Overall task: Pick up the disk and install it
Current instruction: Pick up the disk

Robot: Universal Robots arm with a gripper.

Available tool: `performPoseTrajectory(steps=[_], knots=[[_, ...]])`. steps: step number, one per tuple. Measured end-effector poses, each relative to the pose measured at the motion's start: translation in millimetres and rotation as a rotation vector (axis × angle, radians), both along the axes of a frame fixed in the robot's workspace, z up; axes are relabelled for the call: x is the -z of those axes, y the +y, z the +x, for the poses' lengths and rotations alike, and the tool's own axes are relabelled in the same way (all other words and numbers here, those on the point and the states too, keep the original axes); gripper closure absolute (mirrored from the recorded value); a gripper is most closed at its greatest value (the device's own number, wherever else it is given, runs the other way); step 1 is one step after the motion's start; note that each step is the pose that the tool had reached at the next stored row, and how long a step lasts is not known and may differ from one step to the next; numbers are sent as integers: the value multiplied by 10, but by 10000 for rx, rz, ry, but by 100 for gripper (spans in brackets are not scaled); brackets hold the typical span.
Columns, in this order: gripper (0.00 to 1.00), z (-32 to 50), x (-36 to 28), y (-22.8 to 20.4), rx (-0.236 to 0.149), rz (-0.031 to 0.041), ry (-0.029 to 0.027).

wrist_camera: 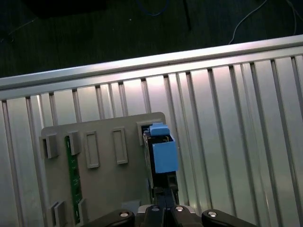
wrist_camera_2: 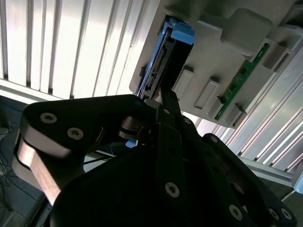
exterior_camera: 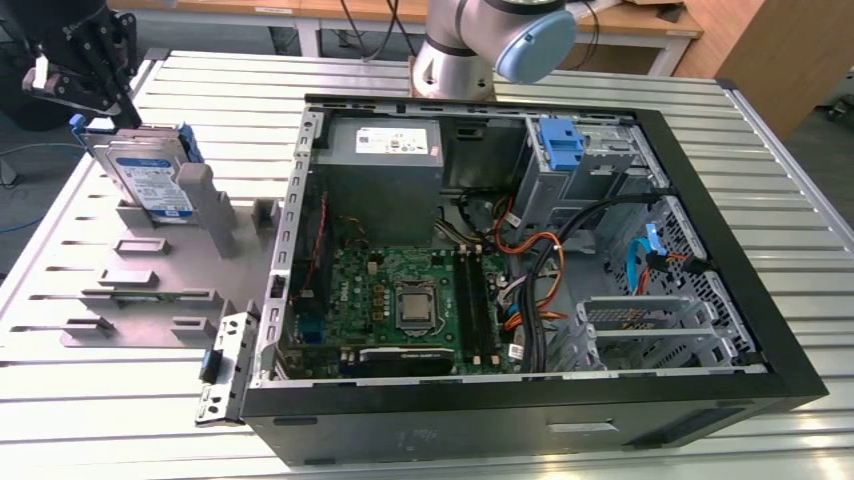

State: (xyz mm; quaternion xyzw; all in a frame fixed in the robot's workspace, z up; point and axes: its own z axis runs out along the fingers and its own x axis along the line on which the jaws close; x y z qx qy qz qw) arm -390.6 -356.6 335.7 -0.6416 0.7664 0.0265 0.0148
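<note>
- On the slatted table [exterior_camera: 107, 420], counts one open computer case [exterior_camera: 747, 250] and, just beside it toward the exterior view's left, one grey holder plate [exterior_camera: 147, 300].
- Counts one disk [exterior_camera: 144, 175]: stands on edge in a slot at the holder plate's corner, outside the case, with blue rails along its edges.
- Shows the same disk [wrist_camera_2: 158, 61] [wrist_camera: 161, 151] edge-on in both wrist views, topped by a blue tab.
- Counts one green memory stick [wrist_camera: 72, 179], slotted into the same plate, well apart from the disk.
- Inside the case, counts one grey power-supply box [exterior_camera: 387, 145] and one bare blue bracket [exterior_camera: 563, 145] in the drive cage.
- Counts one arm [exterior_camera: 487, 40], rooted behind the case.
- Counts one gripper [exterior_camera: 96, 95], hanging near the disk's upper edge at the exterior view's left and pointing down at it.
- Reads the claw [wrist_camera: 163, 198] [wrist_camera_2: 163, 97] as pressed together in both wrist views, tips near the disk's edge; cannot tell whether touching.
</note>
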Motion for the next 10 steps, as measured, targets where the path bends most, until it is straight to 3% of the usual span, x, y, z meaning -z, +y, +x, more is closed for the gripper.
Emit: performPoseTrajectory(steps=[5,10], knots=[[89,1,2,0,-47,0,-1],[89,5,8,0,-461,-1,1]])
